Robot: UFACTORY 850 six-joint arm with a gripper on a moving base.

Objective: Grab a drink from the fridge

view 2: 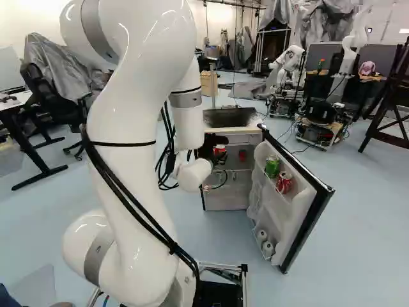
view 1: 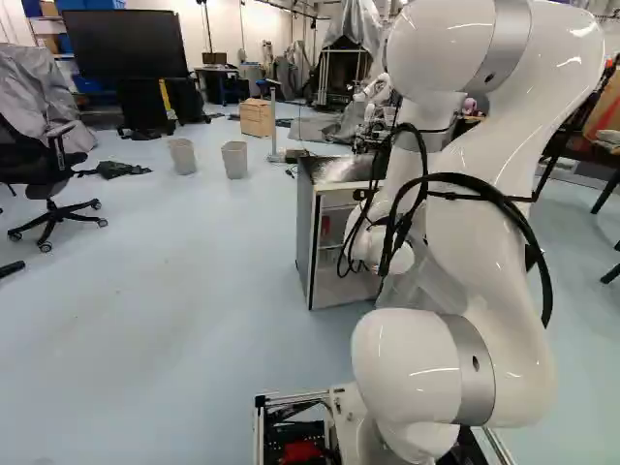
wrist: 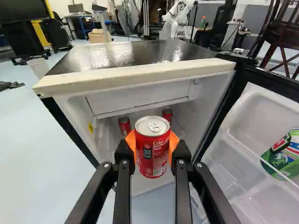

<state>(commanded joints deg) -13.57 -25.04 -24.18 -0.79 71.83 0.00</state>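
Note:
In the right base view my gripper (view 2: pixel 209 146), partly hidden by the arm, is at the front of the small open fridge (view 2: pixel 229 197), with a red can (view 2: pixel 219 149) at its fingers. The wrist view has the gripper (wrist: pixel 153 148) shut on that red can (wrist: pixel 152 156), orange pads against both sides. The can is upright, in front of the fridge's opening. Behind it, two more red cans (wrist: pixel 124 126) (wrist: pixel 167 114) stand inside the fridge. The open door holds a green can (view 2: pixel 272 166) and another red can (view 2: pixel 284 183) on its shelf.
The fridge door (view 2: pixel 307 220) stands wide open, right of the fridge. The fridge's dark top (wrist: pixel 135 55) has a pale front edge near the gripper. Another robot (view 2: pixel 291 64) stands farther back. Two bins (view 1: pixel 234 160) (view 1: pixel 182 156) and an office chair (view 1: pixel 44 174) are farther left.

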